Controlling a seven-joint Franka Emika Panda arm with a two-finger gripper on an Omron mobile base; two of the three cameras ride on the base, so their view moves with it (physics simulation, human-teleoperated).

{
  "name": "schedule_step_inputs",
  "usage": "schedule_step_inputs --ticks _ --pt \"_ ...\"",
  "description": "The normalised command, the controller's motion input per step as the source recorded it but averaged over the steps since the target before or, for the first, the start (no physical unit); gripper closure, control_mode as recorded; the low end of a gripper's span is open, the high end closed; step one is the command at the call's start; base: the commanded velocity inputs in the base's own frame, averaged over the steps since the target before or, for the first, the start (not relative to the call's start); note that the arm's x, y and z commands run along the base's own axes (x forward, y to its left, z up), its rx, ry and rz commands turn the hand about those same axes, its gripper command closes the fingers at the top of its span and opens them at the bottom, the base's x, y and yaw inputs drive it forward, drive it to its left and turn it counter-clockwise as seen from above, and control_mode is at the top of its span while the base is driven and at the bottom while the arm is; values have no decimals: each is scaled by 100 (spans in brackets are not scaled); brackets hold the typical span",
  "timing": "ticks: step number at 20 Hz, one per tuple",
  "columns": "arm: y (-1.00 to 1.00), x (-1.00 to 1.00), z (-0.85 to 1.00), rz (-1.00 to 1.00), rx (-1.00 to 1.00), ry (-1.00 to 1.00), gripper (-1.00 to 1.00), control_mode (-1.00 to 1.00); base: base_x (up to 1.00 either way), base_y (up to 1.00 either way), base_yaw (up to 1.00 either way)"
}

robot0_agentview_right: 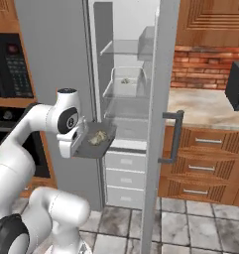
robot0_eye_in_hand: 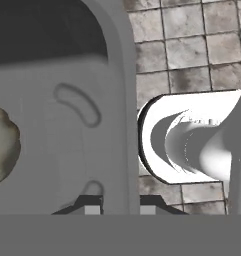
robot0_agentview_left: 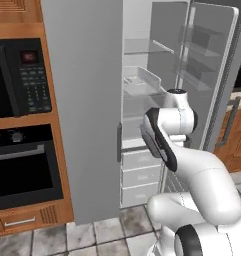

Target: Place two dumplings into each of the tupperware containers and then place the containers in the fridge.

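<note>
Right at the hand, I've got the gripper (robot0_eye_in_hand: 120, 209) pinched tight on the rim of the dark grey container (robot0_agentview_right: 97, 139), the tips either side of its wall. It's held level in front of the fridge (robot0_agentview_left: 87, 100), just outside the open compartment and above the lower drawers (robot0_agentview_right: 125, 178). Dumplings (robot0_agentview_right: 96, 138) sit in it, and the hand view catches one at its left edge. Below the tray that view gives me floor tiles (robot0_eye_in_hand: 192, 45).

Past the tray, inside the fridge, the white container (robot0_agentview_right: 125, 82) rests on a glass shelf with a dumpling or two in it; I can't count them from here. The open door (robot0_agentview_right: 158, 124) stands right of the tray, edge-on. The left base view adds the oven (robot0_agentview_left: 22, 165) left of the fridge; my own arm hides the tray there.
</note>
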Motion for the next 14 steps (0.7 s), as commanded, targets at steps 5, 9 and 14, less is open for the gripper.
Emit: schedule_step_inputs --ticks 5,9,14 --pt "0 0 0 0 0 0 100 100 79 -12 1" --pt "0 0 0 0 0 0 100 100 70 -37 1" --pt "0 0 0 0 0 0 100 100 49 -45 1"
